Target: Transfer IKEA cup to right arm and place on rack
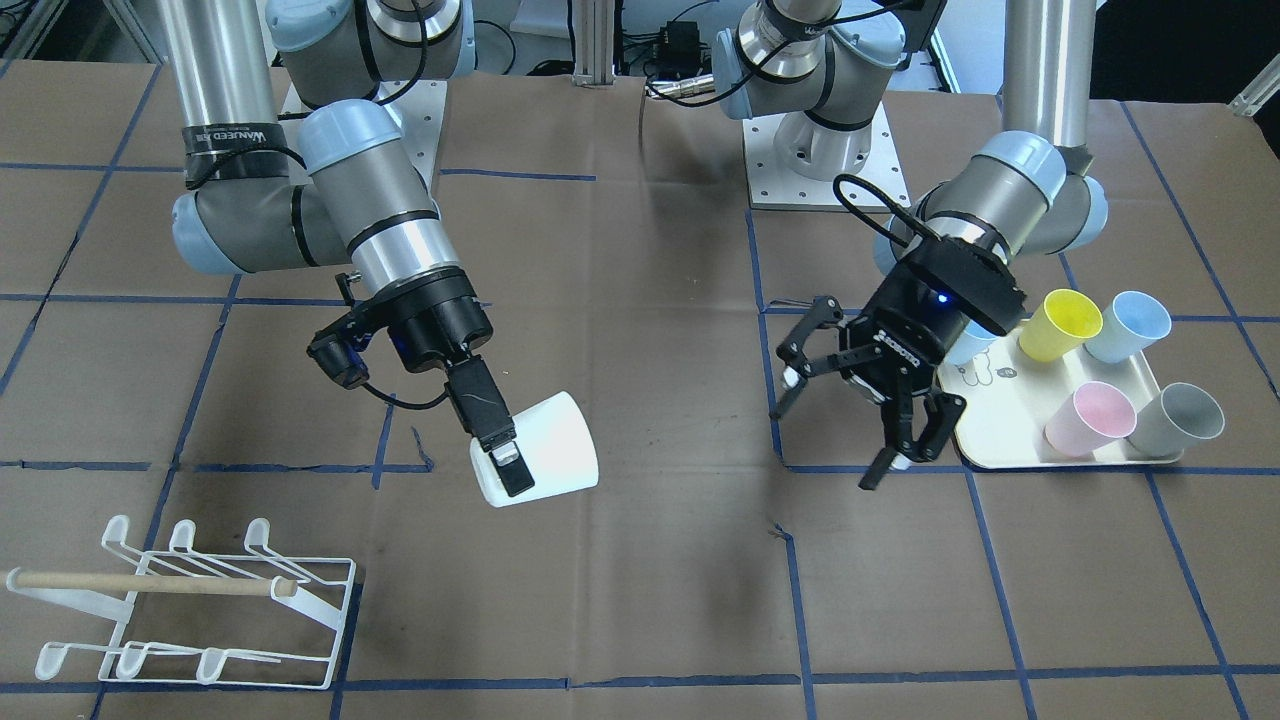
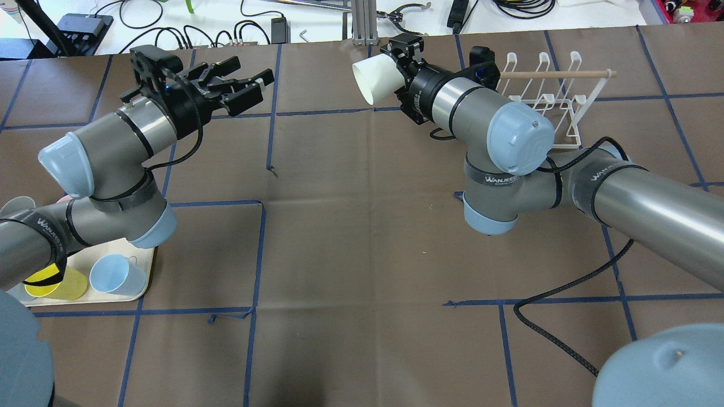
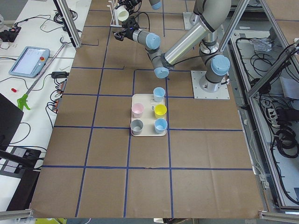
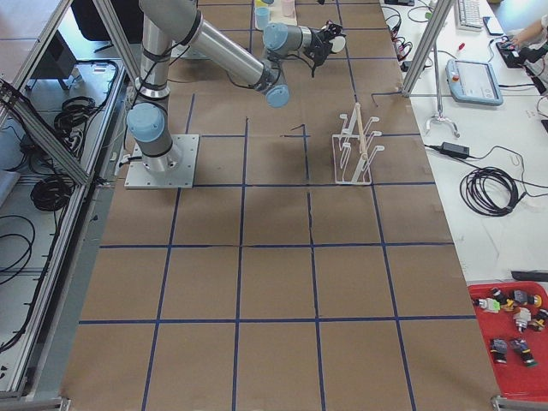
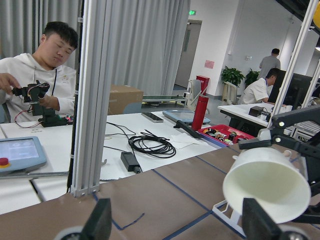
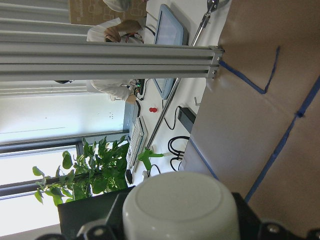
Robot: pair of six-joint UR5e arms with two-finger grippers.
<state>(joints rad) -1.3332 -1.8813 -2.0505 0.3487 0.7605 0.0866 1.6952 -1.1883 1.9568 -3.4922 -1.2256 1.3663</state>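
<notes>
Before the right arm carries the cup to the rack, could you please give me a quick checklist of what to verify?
1. White cup clamped in right gripper: ok, held aloft.
2. Left gripper clear of the cup: ok, open and apart.
3. Rack prongs free: ok, no cup on them.
4. Cup mouth turned down for a prong: not ok, it faces sideways.
5. Grip firmness: cannot tell.

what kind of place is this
Probably a robotics lab: left arm and right arm mounted on a table gridded with blue tape, a teach pendant nearby, an operator at a desk beyond.
</notes>
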